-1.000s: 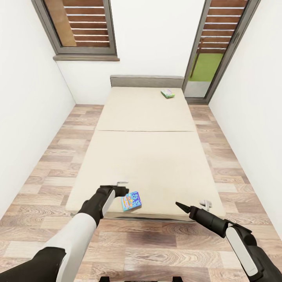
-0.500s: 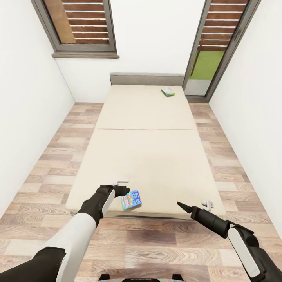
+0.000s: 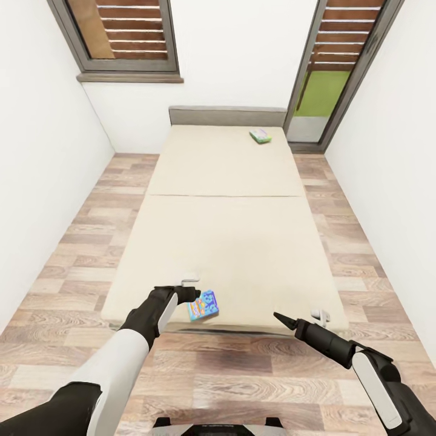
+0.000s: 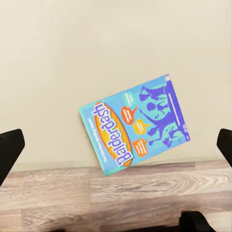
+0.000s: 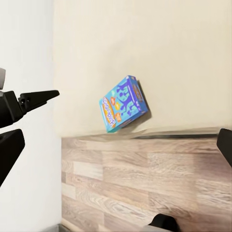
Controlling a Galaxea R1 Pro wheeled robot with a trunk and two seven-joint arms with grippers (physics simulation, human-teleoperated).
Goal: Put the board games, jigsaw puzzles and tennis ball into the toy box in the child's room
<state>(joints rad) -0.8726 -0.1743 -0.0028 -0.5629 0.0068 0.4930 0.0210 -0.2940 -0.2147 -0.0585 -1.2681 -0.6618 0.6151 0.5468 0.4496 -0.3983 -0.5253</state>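
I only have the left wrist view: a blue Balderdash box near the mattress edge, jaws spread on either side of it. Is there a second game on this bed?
Observer: Yes. Another board game lies at the far end of the bed, close to the grey headboard.
Operator: And where is the other arm?
Observer: The right gripper is at the bed's near edge, to the right of the Balderdash box, jaws open and holding nothing.

Blue-and-orange game box (image 4: 133, 129), plain beige bed (image 3: 227, 200)
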